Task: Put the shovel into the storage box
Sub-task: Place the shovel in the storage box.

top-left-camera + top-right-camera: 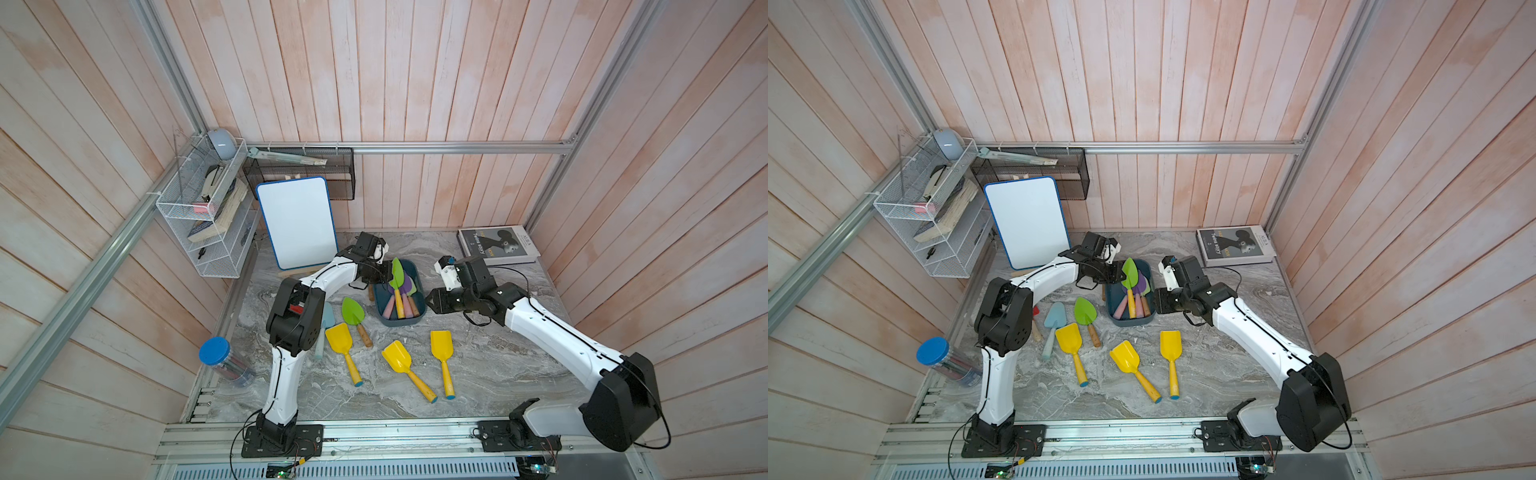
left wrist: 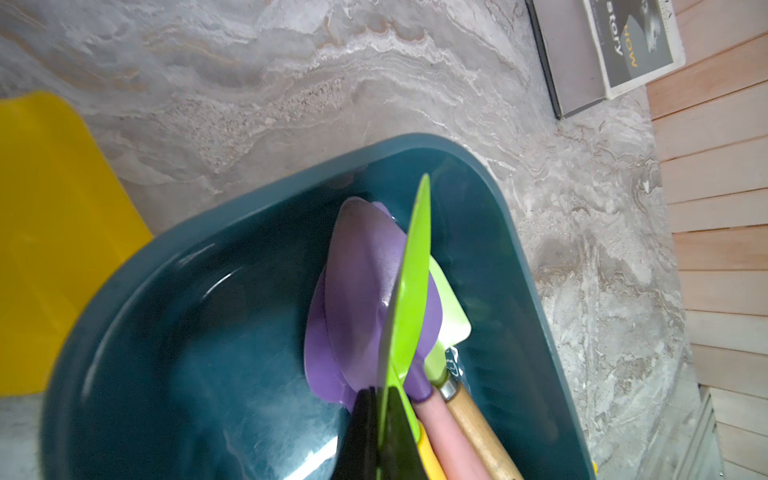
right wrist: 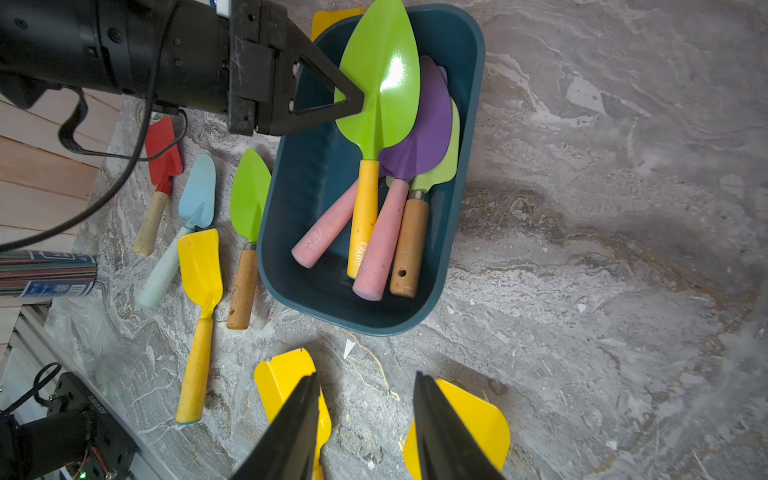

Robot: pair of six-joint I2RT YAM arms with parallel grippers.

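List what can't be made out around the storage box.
- Red shovel: in a top view, mostly behind the left arm.
- Book title: left wrist view, cut by the edge.
- Pale green shovel in the storage box: all views, mostly under the purple shovel.

A: Both top views — one stereo head, high above the base rail (image 1: 395, 432), tilted down at the marble table (image 1: 498, 365) and back wall (image 1: 415, 83). Far off, whole scene, nearly identical framing.
B: Left wrist?
A: Very close. Looks along the left gripper (image 2: 382, 415) into the storage box (image 2: 266, 195); green shovel (image 2: 411, 270) seen edge-on.
B: Right wrist?
A: Farther back — past the right gripper (image 3: 365, 378), facing across the table. Same box, shovel, left gripper. All four views share the box.
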